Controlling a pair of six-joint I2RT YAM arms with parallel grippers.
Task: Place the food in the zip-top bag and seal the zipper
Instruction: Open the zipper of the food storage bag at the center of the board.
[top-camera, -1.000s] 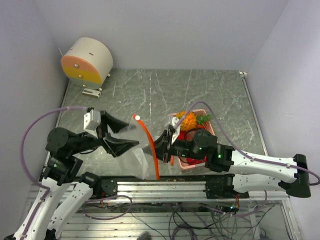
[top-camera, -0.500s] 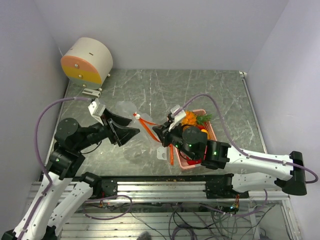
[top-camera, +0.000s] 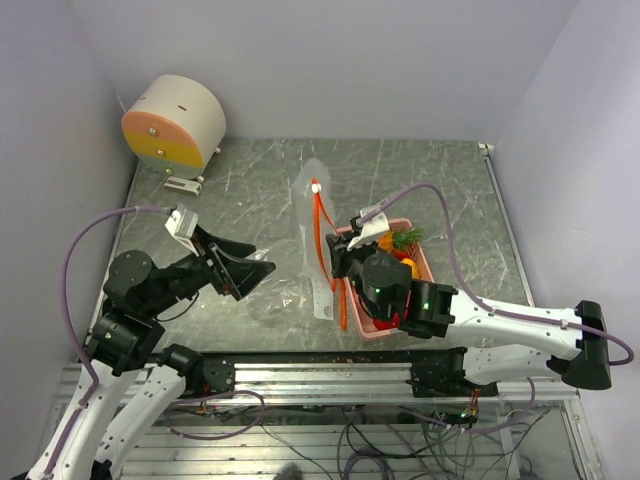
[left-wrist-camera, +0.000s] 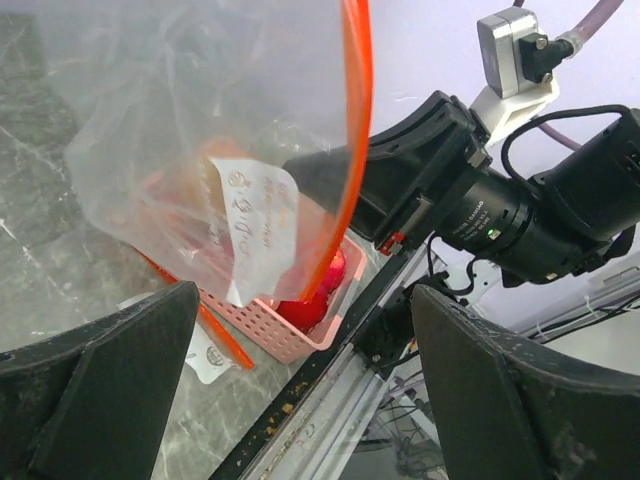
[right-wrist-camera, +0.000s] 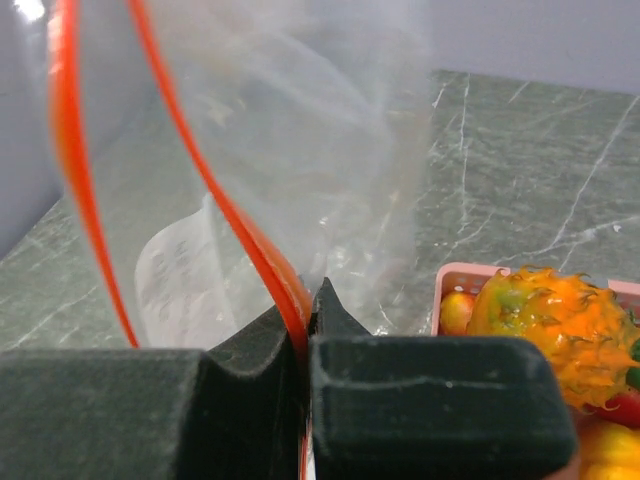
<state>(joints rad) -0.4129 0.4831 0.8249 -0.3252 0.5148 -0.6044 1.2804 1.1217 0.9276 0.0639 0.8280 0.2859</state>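
While the right gripper (right-wrist-camera: 305, 322) is clamped shut on one strand of the orange zipper (right-wrist-camera: 235, 215), the zip-top bag (top-camera: 308, 225) hangs from that single pinch over the middle of the counter (top-camera: 240, 175), just left of the pink basket (top-camera: 427, 268). The left gripper (top-camera: 262, 275) has its fingers spread wide with nothing between them, and it stands apart from the bag on the bag's left side.

To do this step well, I judge that the left fingers should close on the opposite zipper strand — not on the clear film, which would slip and crumple. They should then draw it gently away, so the mouth gapes without pulling loose from the right pads.

The food is not yet bagged. The bumpy orange fruit (right-wrist-camera: 545, 310) and a red apple (left-wrist-camera: 322, 285) lie in the basket, the orange fruit at the far end and the apple nearer.

The bag's long axis — its zipper line — runs roughly from the near edge toward the far edge in the overhead view, with the film billowing leftward. The mouth appears to face right, toward the basket, its two strands parted.
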